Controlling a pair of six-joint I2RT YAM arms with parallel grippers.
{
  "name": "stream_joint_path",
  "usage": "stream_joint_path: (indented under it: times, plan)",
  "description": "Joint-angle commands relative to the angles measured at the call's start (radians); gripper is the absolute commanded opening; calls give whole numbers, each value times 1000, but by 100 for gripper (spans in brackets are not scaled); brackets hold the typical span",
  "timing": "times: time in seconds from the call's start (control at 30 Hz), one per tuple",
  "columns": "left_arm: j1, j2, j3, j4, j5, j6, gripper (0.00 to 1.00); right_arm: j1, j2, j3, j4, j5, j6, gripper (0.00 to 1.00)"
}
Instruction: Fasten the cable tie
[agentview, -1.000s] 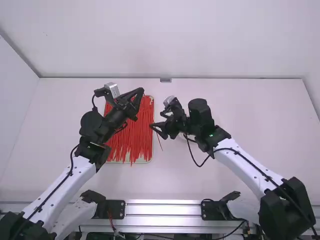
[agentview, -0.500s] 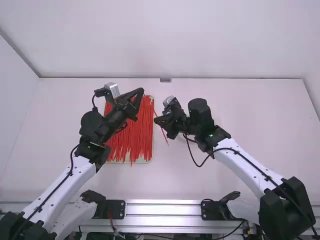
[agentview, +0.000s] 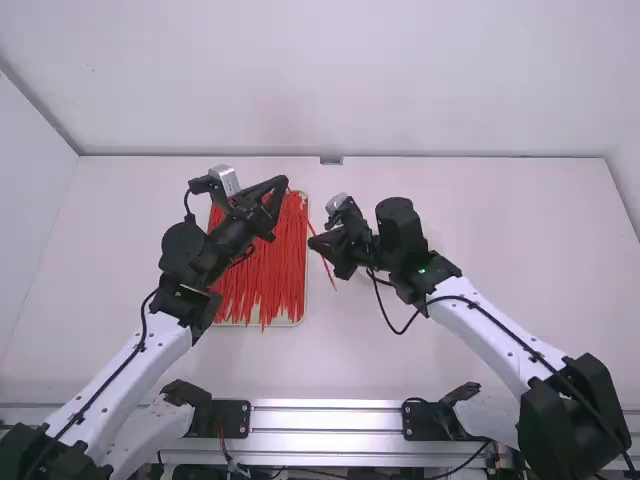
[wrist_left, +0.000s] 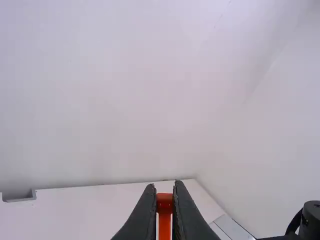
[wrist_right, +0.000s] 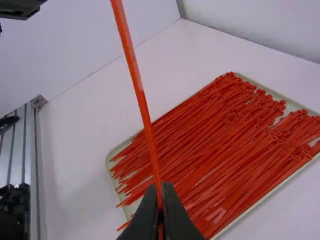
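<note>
- Right wrist view: one red cable tie rises straight and long out of the right gripper, whose two fingers are pressed together on its lower part.
- High view: the same cable tie slants through the right gripper, one end running up toward the left gripper and the other hanging free above the bare table, just beside the tray's right edge.
- The cable tie is lifted clear of the table and touches nothing but the two grippers that pinch it.
- Behind it in the right wrist view lies the heap of red ties, spread side by side over a pale tray that rests flat on the table.
- In the high view the heap covers nearly the whole tray, which sits left of the table's middle.
- The left gripper hangs above the far end of the tray, near the right gripper but apart from it.
- Left wrist view: the left gripper has its fingers drawn close on a short red strip that fills the narrow gap between them; it looks to be the upper end of the same cable tie.
- Beyond these fingers lie the white table and a plain white wall.
</note>
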Motion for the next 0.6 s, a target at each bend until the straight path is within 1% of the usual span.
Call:
stream_joint_path:
  times: [0.0,0.07,0.1,0.2,0.37,0.43,0.47,0.57]
  plan:
    - [-11,4,-5,2,6,0,2,5,1,30,2,-10,-3,21]
    - [-11,4,-5,-11,4,-1,2,5,1,30,25,-11,-1,40]
    - [-11,4,-5,-14,5,0,2,5,1,30,40,-11,1,45]
    - [-11,4,-5,-32,4,-13,2,5,1,30,74,-10,32,52]
    - [-10,4,-5,-46,4,-15,1,5,1,30,127,-32,33,52]
    - [-11,4,-5,-46,4,-15,1,6,1,30,137,-33,33,44]
    - [-12,4,-5,-45,4,-15,1,7,1,30,141,-37,32,29]
    - [-12,4,-5,-45,4,-21,2,5,1,30,143,-61,32,4]
